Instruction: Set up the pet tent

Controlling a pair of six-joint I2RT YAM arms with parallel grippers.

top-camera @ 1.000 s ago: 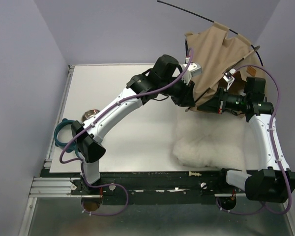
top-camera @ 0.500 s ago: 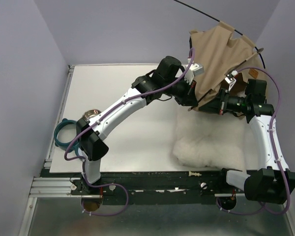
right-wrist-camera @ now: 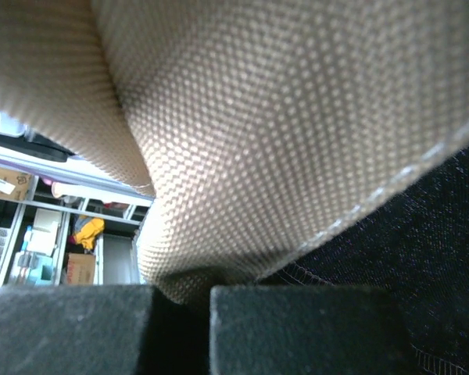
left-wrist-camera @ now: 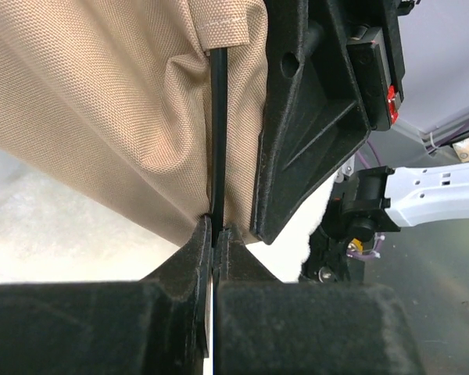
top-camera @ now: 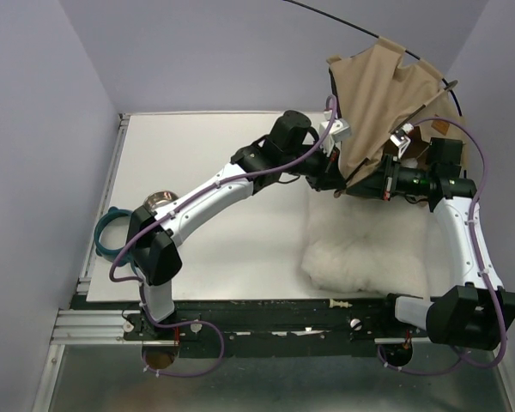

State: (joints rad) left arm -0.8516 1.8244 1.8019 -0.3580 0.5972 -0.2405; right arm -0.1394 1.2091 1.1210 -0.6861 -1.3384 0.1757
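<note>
Nearest, on right half of table [top-camera: 223,172]: white cushion [top-camera: 365,249], lying flat. Just beyond, at lower edge of tent [top-camera: 386,90]: left gripper [left-wrist-camera: 213,234] with jaws clamped on thin black pole [left-wrist-camera: 217,133] right under hem sleeve, right gripper [right-wrist-camera: 182,291] with jaws pinched together on fold of tan fabric beside black trim [right-wrist-camera: 422,258]. Farthest, over back right corner: tent itself, held up in both grips, crumpled, pole arcing out past its top.

Left arm [top-camera: 208,190] & right arm [top-camera: 468,245]: white link shells, black joint housings, thin purple cables [top-camera: 112,271] looping alongside. Left gripper [left-wrist-camera: 213,234], right gripper [right-wrist-camera: 181,301]: matte black, grainy fingers.
</note>
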